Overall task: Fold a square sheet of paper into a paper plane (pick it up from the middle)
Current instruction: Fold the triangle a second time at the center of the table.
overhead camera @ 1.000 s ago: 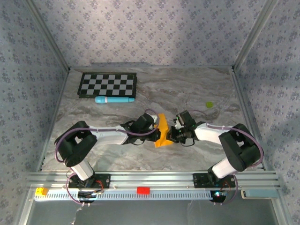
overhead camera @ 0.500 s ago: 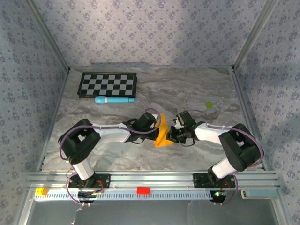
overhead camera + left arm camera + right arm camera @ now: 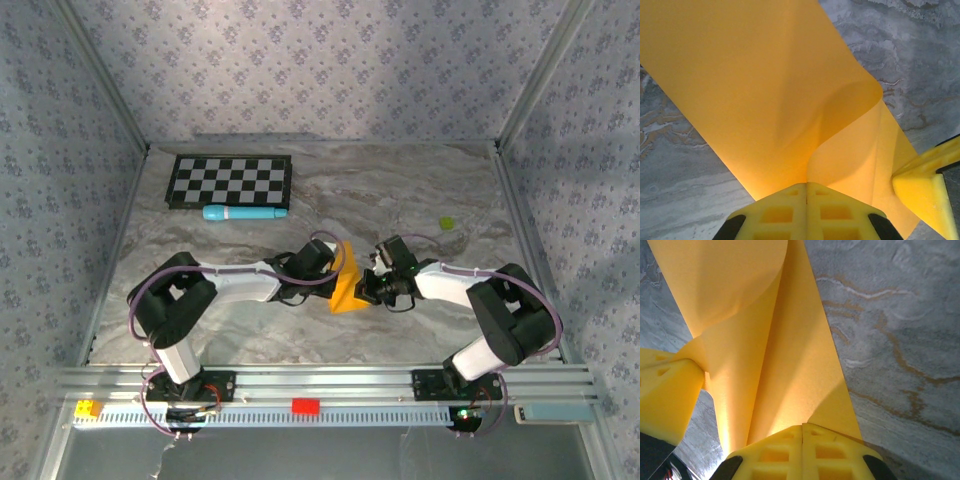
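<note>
One square sheet of paper (image 3: pixel 346 283), orange, stands between the two grippers near the middle of the table (image 3: pixel 420 190). It is not flat. It is bent into a tall shape with a point toward the far side and a wider part toward the near side.

The left gripper (image 3: pixel 337 278) comes to the sheet from the left and the right gripper (image 3: pixel 364 288) from the right, so the two meet at the paper, very near each other. In the left wrist view the two yellow fingers are pressed together and the paper comes out directly from the line between them. It rises from there as a wide band with a soft curl on the right side. In the right wrist view it is the same: the fingers are closed on an edge of the sheet, and the paper goes up from them as a long narrow fold. Each wrist view also shows a yellow finger of the other gripper at the side, touching the sheet.

It seems that the lower corner of the sheet is close to the table, but from above I cannot tell if it touches.

Other things, counted: one checkerboard (image 3: pixel 230 181) at the far left, one light-blue cylinder (image 3: pixel 244 212) just in front of it, and one small yellow-green bit (image 3: pixel 447 223) at the far right, well apart from the sheet. On the front rail sit one red block (image 3: pixel 305 406) and one yellow block (image 3: pixel 88 408).
</note>
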